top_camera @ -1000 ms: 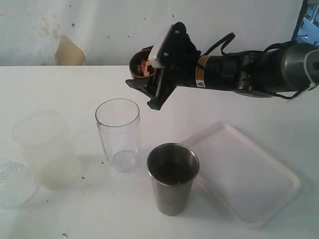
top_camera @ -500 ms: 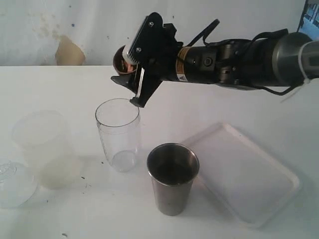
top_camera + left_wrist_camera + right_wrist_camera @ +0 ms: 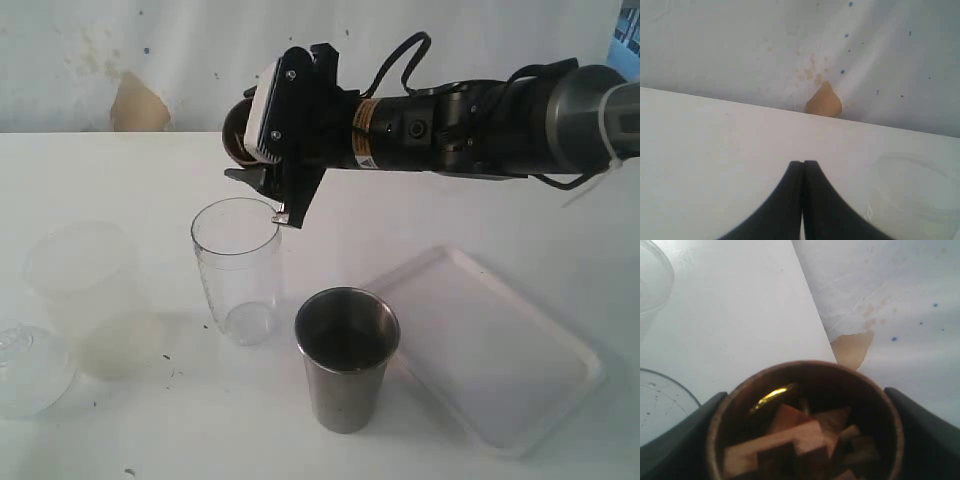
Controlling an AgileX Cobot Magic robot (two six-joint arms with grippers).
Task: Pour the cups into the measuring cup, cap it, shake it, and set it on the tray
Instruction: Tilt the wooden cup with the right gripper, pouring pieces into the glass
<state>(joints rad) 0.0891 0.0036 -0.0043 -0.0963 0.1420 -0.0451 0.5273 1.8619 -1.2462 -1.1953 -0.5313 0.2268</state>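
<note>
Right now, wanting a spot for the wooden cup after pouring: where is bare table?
Bare: the table behind the frosted plastic cup, and inside the flat white tray. Crowded: clear measuring cylinder, steel tumbler and tray edge bunch together.

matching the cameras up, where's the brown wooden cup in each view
Exterior view: wooden cup upper middle, just above the clear measuring cup in the picture.
Left wrist view: not in it.
Right wrist view: fills the lower middle, wood pieces inside.
Shared landmark: the tan wall patch, in all three.
</note>
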